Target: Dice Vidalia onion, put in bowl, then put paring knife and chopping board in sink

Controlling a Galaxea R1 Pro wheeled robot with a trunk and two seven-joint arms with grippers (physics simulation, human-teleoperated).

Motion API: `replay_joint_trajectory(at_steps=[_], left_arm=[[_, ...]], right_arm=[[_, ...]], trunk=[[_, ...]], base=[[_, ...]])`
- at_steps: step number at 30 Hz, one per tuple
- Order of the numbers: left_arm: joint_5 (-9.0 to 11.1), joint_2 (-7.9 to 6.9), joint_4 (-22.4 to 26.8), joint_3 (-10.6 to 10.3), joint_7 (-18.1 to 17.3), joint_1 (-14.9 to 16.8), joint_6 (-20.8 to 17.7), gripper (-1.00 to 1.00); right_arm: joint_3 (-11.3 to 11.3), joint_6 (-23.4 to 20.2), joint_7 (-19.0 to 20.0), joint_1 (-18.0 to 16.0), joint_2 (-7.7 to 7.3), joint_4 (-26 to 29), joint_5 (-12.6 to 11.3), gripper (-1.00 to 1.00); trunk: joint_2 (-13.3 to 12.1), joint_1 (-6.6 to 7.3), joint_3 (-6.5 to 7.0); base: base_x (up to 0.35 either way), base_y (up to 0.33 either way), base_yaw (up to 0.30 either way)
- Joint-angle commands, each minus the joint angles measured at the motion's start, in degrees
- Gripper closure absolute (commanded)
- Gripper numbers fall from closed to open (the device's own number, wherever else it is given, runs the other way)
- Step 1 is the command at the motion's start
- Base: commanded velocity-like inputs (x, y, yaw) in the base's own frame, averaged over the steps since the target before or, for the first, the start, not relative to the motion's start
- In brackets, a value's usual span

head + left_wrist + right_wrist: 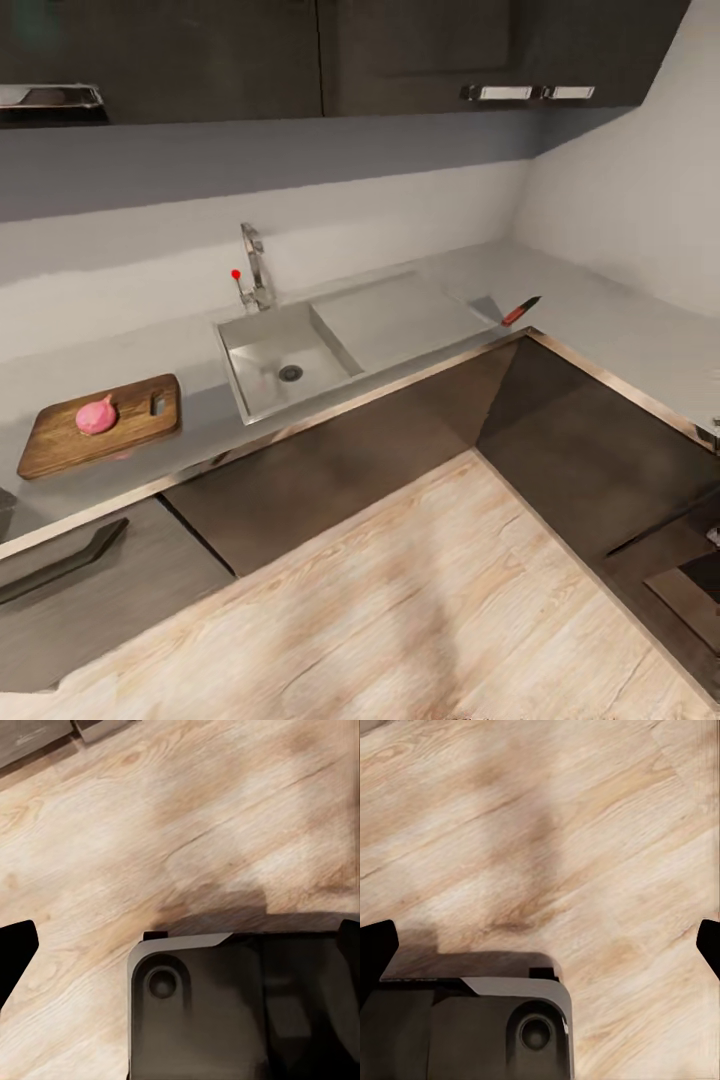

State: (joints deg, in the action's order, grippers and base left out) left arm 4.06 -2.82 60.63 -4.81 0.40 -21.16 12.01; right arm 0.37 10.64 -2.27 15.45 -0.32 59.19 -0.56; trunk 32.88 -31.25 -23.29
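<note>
The pinkish Vidalia onion (96, 415) lies on the dark-brown chopping board (60, 442), which rests on the grey countertop (600, 325) left of the sink (262, 350). The steel basin holds nothing; its chrome tap (255, 265) stands behind it. The paring knife (520, 311), red handle towards the counter's front edge, lies on the counter just right of the drainboard (395, 315). The bowl is out of view. My left gripper (180, 949) and right gripper (540, 945) both hang open over the floor, black fingertips (15, 952) (375, 945) wide apart with nothing between them.
The counter bends into an L at the right, with dark cabinet fronts (400, 430) below and a black bar handle (60, 560) at the lower left. Light wooden floor (420, 600) lies before it. My grey base (225, 1012) (472, 1027) sits under both grippers.
</note>
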Motion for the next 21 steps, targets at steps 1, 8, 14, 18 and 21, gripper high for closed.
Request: replay_joint_trajectory(at_steps=[1, 8, 14, 18, 21], left_arm=[[0.4, -0.04, -0.4, -0.1, 0.0, 0.0, 0.1, -1.0], [0.4, -0.06, -0.6, -0.2, 0.0, 0.1, 0.1, -1.0], [0.4, -0.06, -0.6, -0.2, 0.1, 0.1, 0.1, -1.0], [0.4, -0.04, -0.6, -0.2, 0.0, 0.1, 0.1, -1.0], [0.4, -0.04, -0.6, -0.2, 0.0, 0.1, 0.1, -1.0]], right_arm=[[0.1, 0.1, -0.2, 0.0, -0.01, 0.0, -0.1, -1.0], [0.1, 0.1, -0.2, 0.0, -0.01, 0.0, -0.1, -1.0], [0.1, 0.1, -0.2, 0.0, 0.01, 0.0, -0.1, -1.0], [0.1, 0.1, -0.2, 0.0, 0.02, 0.0, -0.1, -1.0], [0.1, 0.1, -0.3, 0.0, 0.02, 0.0, -0.1, -1.0]], trunk=[[0.1, -0.03, 0.0], [0.1, -0.03, 0.4], [0.1, -0.03, 0.76], [0.1, -0.03, 1.01], [0.1, -0.03, 1.11]], base=[[0.0, 0.0, -0.248], [0.0, 0.0, -0.24], [0.0, 0.0, -0.228], [0.0, 0.0, -0.217], [0.0, 0.0, -0.109]])
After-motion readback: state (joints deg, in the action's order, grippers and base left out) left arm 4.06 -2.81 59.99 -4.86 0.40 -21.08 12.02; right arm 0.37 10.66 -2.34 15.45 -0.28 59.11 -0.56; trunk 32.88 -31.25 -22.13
